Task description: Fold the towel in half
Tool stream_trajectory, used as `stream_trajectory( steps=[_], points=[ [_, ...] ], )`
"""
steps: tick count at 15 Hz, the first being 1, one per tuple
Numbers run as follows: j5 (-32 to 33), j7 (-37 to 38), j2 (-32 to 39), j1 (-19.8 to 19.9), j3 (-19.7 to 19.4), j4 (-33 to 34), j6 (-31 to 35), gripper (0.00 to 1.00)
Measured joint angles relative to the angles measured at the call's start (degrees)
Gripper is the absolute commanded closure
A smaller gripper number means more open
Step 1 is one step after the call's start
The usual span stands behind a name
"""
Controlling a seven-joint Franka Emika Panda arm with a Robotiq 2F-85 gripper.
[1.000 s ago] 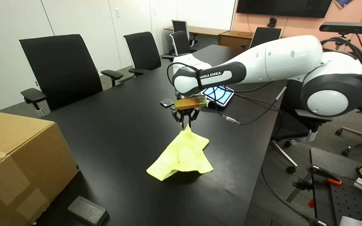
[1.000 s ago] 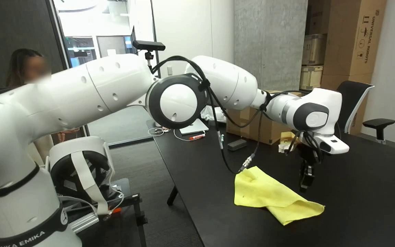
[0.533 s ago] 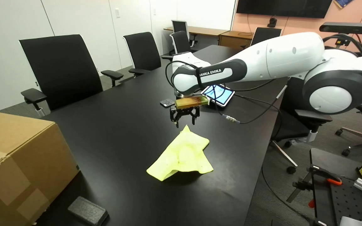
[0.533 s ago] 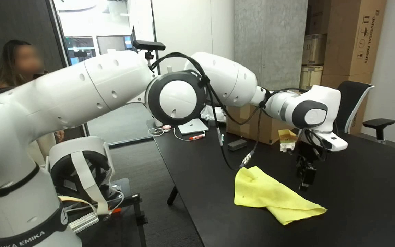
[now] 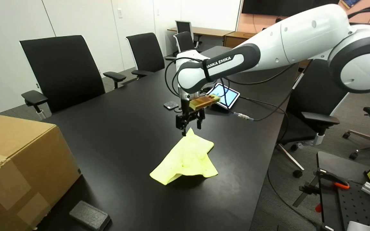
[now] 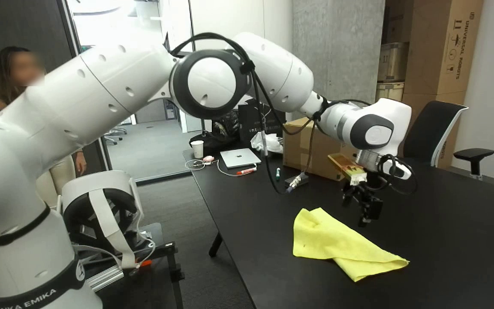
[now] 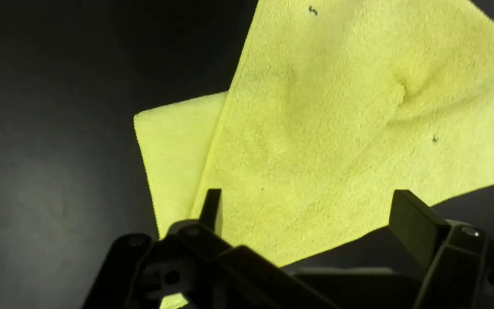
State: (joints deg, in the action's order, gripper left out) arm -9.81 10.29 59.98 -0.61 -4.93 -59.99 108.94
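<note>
The yellow towel (image 5: 188,158) lies on the dark table, loosely folded over itself with uneven edges. In an exterior view, one layer of the towel (image 6: 332,240) crosses another, and a corner flap sticks out beneath. My gripper (image 5: 191,129) stands open above the towel's far corner, apart from it. Seen from the wrist, the open gripper (image 7: 308,193) has its fingers (image 7: 416,227) wide apart with nothing held; below them the towel (image 7: 337,128) shows a raised crease and a lower layer at its left side. The gripper hides part of the towel's near corner there.
A cardboard box (image 5: 21,170) and a dark grey block (image 5: 89,215) stand on the table (image 5: 124,154). A tablet (image 5: 225,94) with a lit screen and a small dark object (image 5: 171,105) lie behind the gripper. Cables (image 6: 268,171) hang from the arm. A laptop (image 6: 240,158) is farther off.
My gripper has opened wide, let go of the towel's corner and risen from it. It has then turned and swung back over the towel, while the arm's elbow has lifted. The towel has hardly moved.
</note>
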Motion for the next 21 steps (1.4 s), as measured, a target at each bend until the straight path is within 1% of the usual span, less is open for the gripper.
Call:
stream_trajectory(
  steps=[3, 7, 11, 16, 21],
  points=[
    [0.66, -5.69, -4.11, -0.59, 2.45, -7.57, 1.86, 0.00],
    [1.71, -8.69, -8.92, -1.21, 5.47, -18.16, 6.83, 0.00],
    [2.79, -11.59, -13.07, -1.81, 6.93, -29.44, 12.92, 0.00],
    [4.46, -14.89, -17.98, -2.00, 7.56, -44.42, 22.53, 0.00],
    [5.55, -18.07, -24.18, -1.98, 7.81, -59.42, 35.03, 0.00]
  ],
)
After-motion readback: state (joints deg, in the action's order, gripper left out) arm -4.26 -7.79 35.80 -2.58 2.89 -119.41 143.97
